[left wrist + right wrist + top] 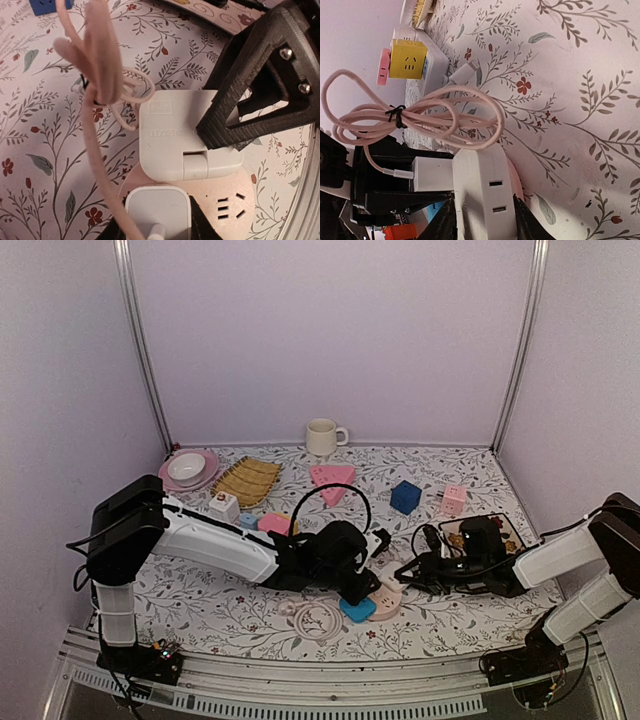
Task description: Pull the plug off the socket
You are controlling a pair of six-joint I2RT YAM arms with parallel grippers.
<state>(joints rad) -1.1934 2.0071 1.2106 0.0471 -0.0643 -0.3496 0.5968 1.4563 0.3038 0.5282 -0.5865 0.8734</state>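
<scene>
Plug (157, 211) between left fingers (200, 231)

The socket (388, 598) is a round, flat unit with a pale pink face and slot holes. It lies flat at about 5 o'clock of the top view's middle. The plug (157, 210) is a small white block with rounded corners. It stands back end up near the face's 7 o'clock edge in the left wrist view. Its pale pink cable (315, 620) lies in a tied coil beyond the socket's back edge. Whether the pins sit in the slots is hidden.
</scene>
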